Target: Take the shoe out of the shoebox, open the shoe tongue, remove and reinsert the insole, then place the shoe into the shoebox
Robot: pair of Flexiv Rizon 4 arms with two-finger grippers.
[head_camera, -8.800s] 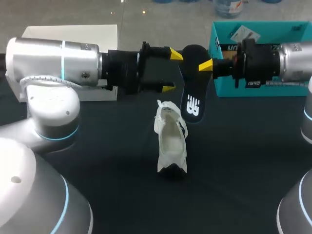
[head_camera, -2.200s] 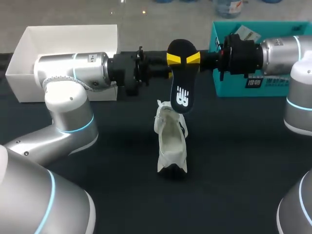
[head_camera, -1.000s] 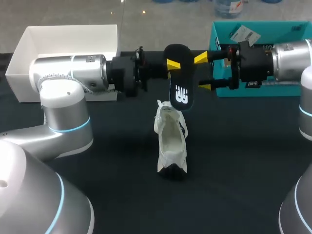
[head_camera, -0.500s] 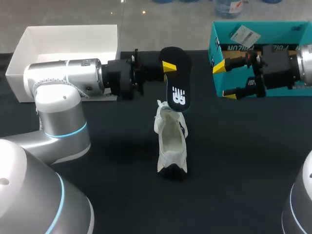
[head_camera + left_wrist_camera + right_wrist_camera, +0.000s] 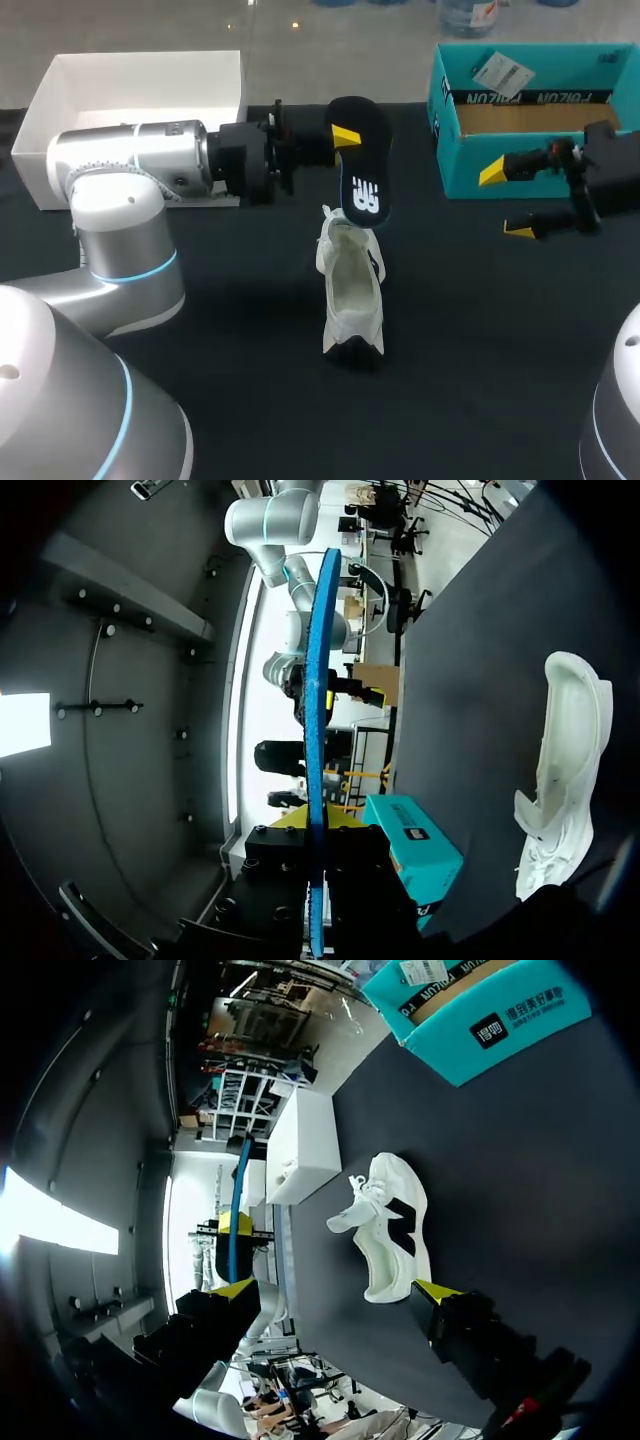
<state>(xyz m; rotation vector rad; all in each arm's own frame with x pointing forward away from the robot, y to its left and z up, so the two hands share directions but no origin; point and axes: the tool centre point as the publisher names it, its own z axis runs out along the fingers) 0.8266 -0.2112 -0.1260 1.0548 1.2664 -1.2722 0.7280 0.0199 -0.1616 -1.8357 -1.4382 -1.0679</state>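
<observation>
The right arm has let go of the black insole (image 5: 362, 165) and drawn back to the right side of the tabletop (image 5: 480, 350). The right gripper (image 5: 505, 202) is now in front of the teal shoebox (image 5: 447, 150), its fingers spread wide and empty. The left gripper (image 5: 346, 137) alone keeps the insole, fingers pinched narrowly on its far end. The insole is held flat just above the white shoe (image 5: 352, 290), which lies unmoved mid-tabletop, outside the shoebox.
</observation>
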